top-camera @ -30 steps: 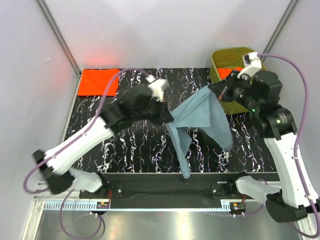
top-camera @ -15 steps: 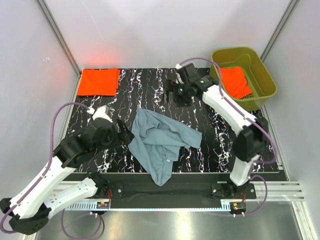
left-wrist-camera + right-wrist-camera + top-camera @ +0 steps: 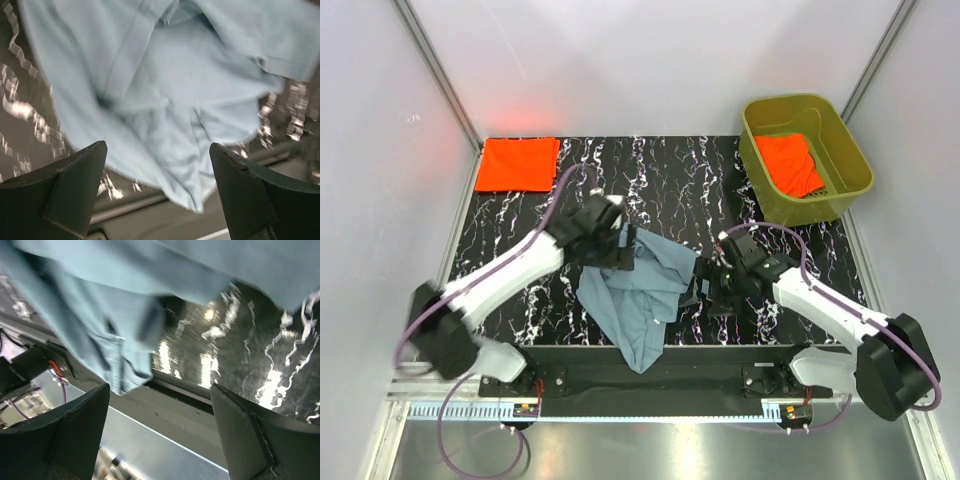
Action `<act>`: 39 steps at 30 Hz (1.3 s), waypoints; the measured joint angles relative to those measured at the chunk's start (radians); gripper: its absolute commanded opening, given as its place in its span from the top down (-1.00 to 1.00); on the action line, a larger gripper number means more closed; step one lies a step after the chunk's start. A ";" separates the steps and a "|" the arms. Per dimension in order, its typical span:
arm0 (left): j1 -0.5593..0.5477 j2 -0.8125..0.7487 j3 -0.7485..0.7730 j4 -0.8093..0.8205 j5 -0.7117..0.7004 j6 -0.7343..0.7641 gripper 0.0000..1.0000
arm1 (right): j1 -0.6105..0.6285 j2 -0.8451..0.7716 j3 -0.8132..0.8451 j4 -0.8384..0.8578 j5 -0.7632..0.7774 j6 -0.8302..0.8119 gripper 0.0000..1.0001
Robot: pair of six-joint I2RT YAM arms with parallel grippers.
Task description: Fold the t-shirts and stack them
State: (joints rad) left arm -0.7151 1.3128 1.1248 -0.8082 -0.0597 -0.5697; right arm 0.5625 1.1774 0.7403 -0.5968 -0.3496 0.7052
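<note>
Jaws wide, nothing held: our L gripper [image 3: 159, 150] & R gripper [image 3: 160, 390] hang by crumpled blue-grey shirt [image 3: 645, 300] on table [image 3: 520, 215].

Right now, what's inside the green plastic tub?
A crumpled orange-red cloth t-shirt lies inside the olive-green plastic tub, toward its left side. Bare tub floor shows beside it. Anything under the shirt is covered.

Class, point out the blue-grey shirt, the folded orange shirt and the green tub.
blue-grey shirt [image 3: 640, 295], top view, crumpled middle.
folded orange shirt [image 3: 517, 164], top view, centre.
green tub [image 3: 825, 207], top view, near wall.
</note>
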 measured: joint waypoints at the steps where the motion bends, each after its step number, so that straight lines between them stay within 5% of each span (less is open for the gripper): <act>1: 0.013 0.072 0.029 0.007 0.019 0.032 -0.81 | 0.001 0.005 -0.045 0.022 -0.015 0.025 -0.80; 9: 0.061 0.407 0.145 0.051 0.060 0.178 -0.49 | 0.006 0.129 -0.083 0.240 -0.087 0.102 -0.79; 12: 0.079 0.462 0.150 0.047 0.068 0.190 -0.23 | 0.019 0.200 -0.083 0.319 -0.105 0.120 -0.70; 13: 0.083 0.471 0.150 0.045 0.068 0.195 0.01 | 0.023 0.218 -0.082 0.338 -0.109 0.126 -0.65; 16: 0.096 0.485 0.150 0.039 0.065 0.203 0.39 | 0.039 0.289 -0.082 0.383 -0.109 0.138 -0.30; 19: 0.104 0.481 0.158 0.032 0.048 0.211 1.00 | 0.051 0.346 -0.070 0.398 -0.101 0.149 0.74; 20: 0.106 0.473 0.164 0.024 0.042 0.214 1.00 | 0.053 0.356 -0.061 0.391 -0.089 0.145 1.00; 25: 0.130 0.329 0.220 -0.044 -0.001 0.220 1.00 | 0.058 0.297 0.086 0.138 0.122 0.093 1.00; 30: 0.179 -0.024 0.306 -0.079 -0.061 0.211 1.00 | 0.058 0.099 0.356 -0.198 0.430 -0.038 1.00; 39: 0.196 -0.533 0.325 -0.220 -0.156 0.139 1.00 | 0.058 -0.201 0.713 -0.508 0.647 -0.159 1.00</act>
State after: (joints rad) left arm -0.5186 0.7799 1.4494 -1.0286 -0.2157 -0.4305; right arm 0.6201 0.9760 1.4536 -1.1049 0.2974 0.5465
